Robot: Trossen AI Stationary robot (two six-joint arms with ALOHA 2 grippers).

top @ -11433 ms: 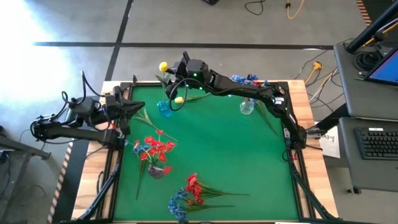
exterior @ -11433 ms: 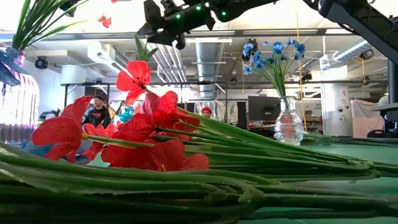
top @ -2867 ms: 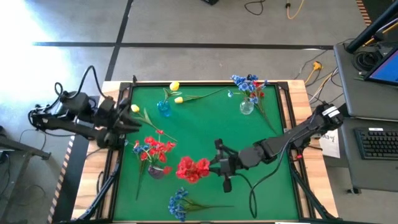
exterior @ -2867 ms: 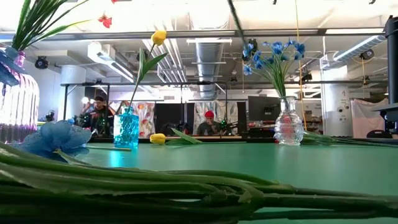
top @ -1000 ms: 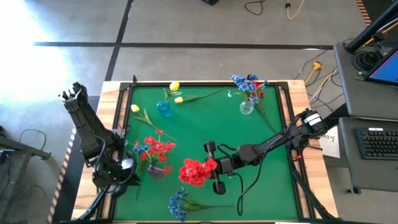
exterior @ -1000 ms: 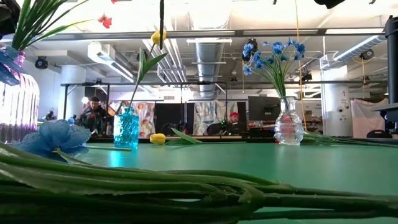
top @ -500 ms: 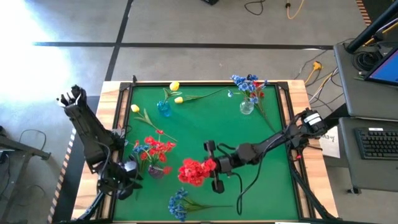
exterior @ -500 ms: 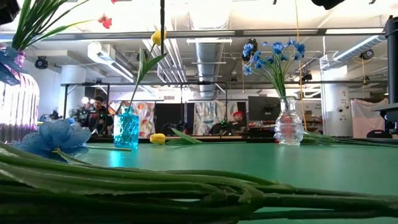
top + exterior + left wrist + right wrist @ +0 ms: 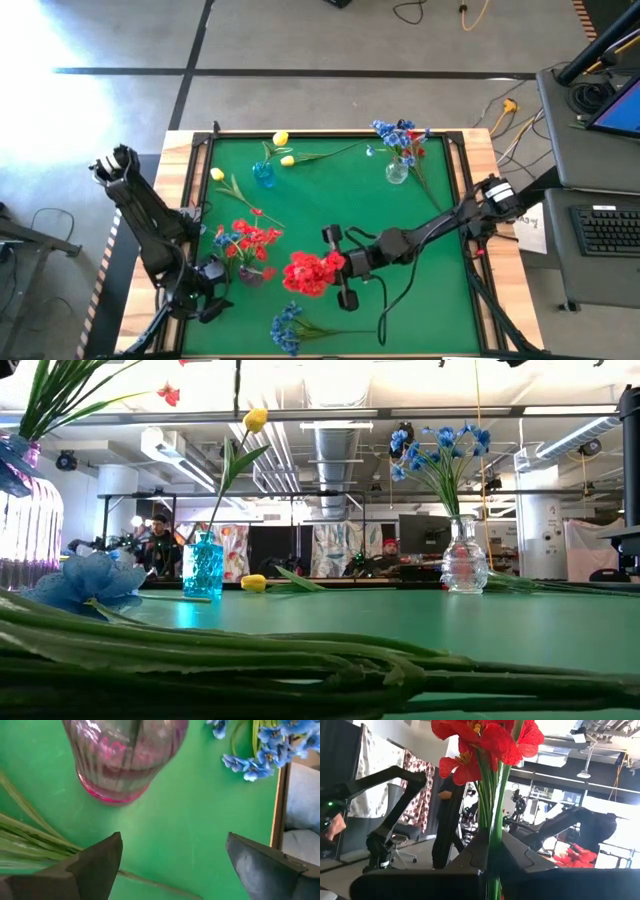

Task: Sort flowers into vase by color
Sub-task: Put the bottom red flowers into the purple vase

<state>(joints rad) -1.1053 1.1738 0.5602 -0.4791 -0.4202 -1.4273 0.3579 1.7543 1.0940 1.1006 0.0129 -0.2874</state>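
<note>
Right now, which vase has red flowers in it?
The pink vase, by the table's left edge near the left pincer. The blue vase holds a yellow flower and the clear vase holds blue ones.

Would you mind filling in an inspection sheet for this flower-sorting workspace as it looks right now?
Surface: green mat on a wood-edged table.
Job's things: pink vase with red flowers; blue vase with a yellow flower; clear vase with blue flowers; blue flowers lying loose at the near edge.
Clutter: nothing seen.
Grippers: left gripper open beside the pink vase, empty; right gripper shut on a red bunch.
Cables: loose on the floor.
Surroundings: people in the room behind; a desk with a keyboard.
</note>
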